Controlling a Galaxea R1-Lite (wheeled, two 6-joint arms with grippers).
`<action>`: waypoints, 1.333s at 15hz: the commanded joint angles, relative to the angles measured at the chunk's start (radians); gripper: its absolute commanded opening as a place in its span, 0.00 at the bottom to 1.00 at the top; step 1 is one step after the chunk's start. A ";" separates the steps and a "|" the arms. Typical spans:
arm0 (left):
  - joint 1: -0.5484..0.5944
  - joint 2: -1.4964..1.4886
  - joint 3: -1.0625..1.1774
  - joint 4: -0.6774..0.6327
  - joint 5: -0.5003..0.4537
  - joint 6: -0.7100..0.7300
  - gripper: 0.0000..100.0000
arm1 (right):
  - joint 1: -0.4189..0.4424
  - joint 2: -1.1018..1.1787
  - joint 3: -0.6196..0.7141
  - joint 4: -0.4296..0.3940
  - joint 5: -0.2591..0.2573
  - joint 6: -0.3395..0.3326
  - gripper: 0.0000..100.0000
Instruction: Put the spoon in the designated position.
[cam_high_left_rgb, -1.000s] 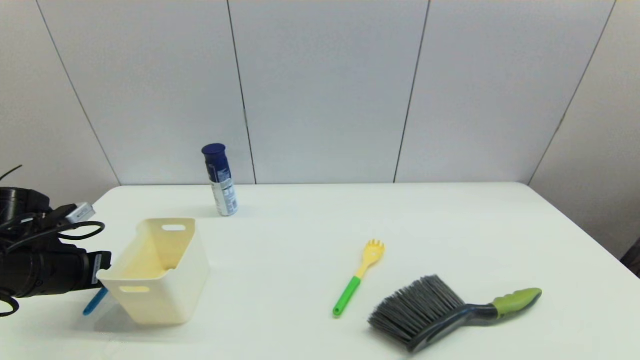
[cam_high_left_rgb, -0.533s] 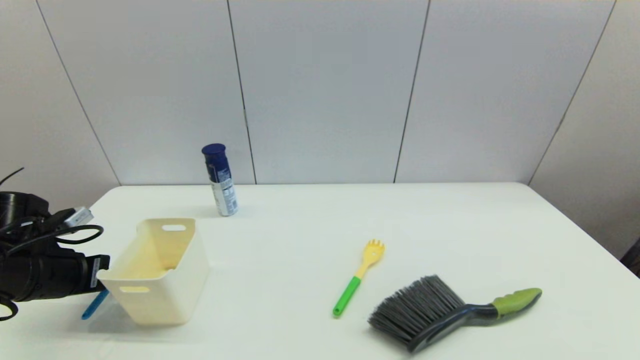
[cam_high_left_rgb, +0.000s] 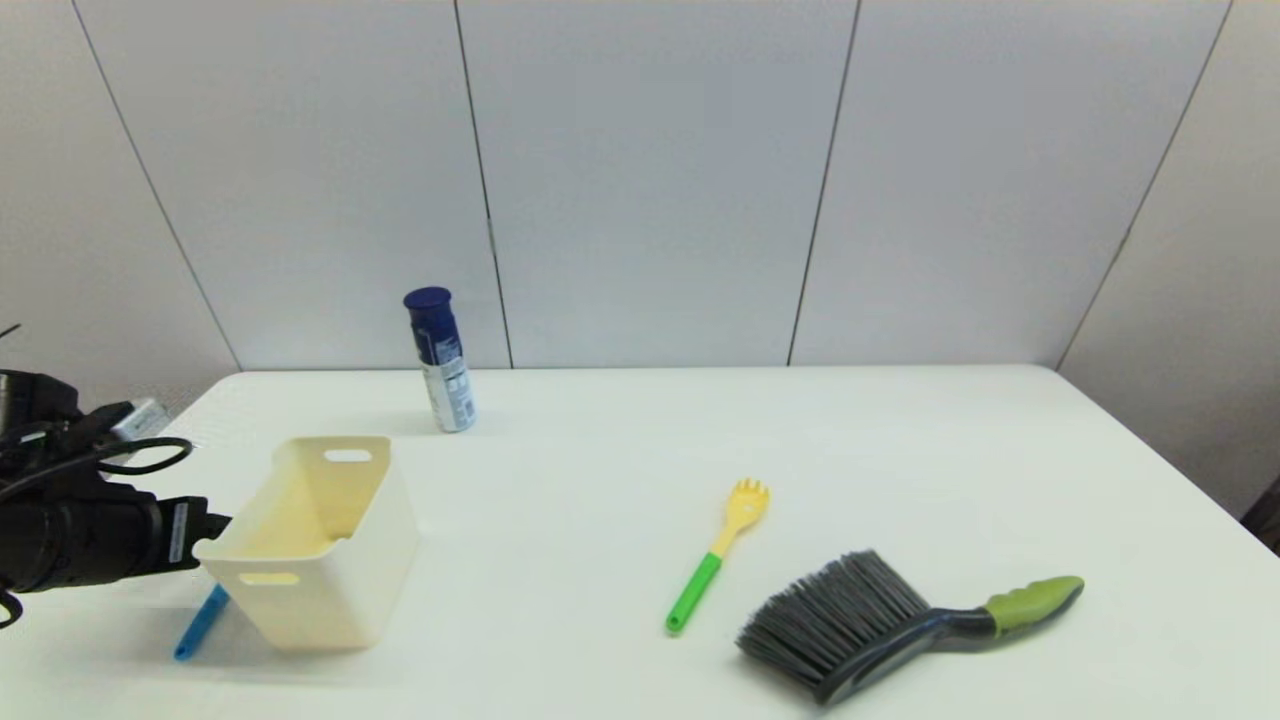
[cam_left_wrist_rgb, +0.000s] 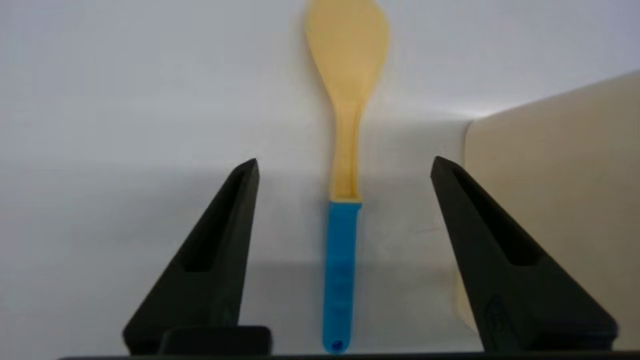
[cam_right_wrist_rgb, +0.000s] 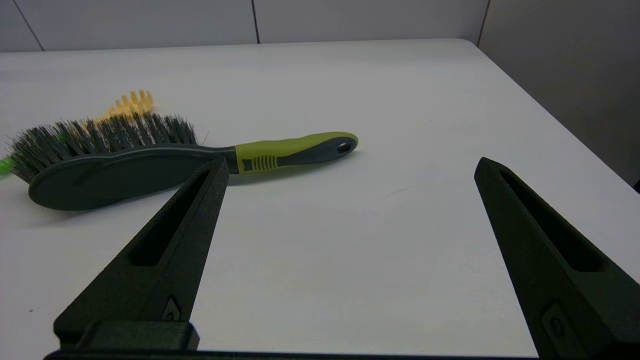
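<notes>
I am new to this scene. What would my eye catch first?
Probably the slim plastic spoon with pale yellow head and blue handle, lying on the white table between the open jaws of the left gripper, beside the cream plastic basket. Next, the grey-bristled brush with green handle at the table's right.

cream bin (cam_left_wrist_rgb: 550, 200) tight beside spoon (cam_left_wrist_rgb: 345, 200), bare table (cam_left_wrist_rgb: 125, 125) on other side

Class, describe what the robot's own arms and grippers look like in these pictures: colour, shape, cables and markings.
The left arm is a black cylinder with loose black cables looped over it, a silver plug and a small white label near the wrist. The left gripper and right gripper each have two long, black, wedge-shaped jaws with a slot cut into each.
</notes>
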 joint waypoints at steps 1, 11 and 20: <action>0.033 -0.177 -0.010 0.048 0.134 0.002 1.00 | 0.000 0.002 0.000 0.000 0.000 0.000 1.00; -0.134 -0.586 -0.293 0.442 0.152 0.005 1.00 | 0.000 0.000 0.000 0.000 0.000 0.000 1.00; -0.318 -0.974 -0.079 0.410 0.120 0.003 1.00 | 0.000 0.000 0.000 0.000 0.000 0.000 1.00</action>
